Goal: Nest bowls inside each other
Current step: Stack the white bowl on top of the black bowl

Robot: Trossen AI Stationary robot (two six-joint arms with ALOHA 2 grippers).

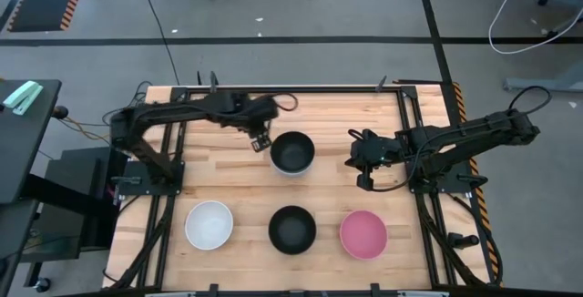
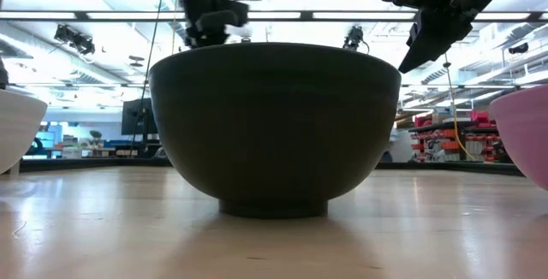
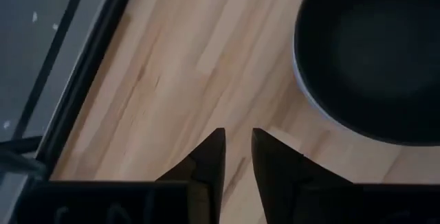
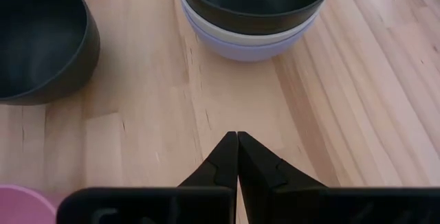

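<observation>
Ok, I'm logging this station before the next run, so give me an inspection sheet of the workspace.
Surface: wooden table, bare between items.
Job's things: stack of a black bowl in a white in a lavender one, at the far middle; white bowl, black bowl and pink bowl in the near row, apart.
Clutter: nothing seen.
Claws: left claw beside the stack, slightly open, empty; right claw shut, empty.
Cables: loose cables on the floor.
Surroundings: grey floor; no person seen.
</observation>
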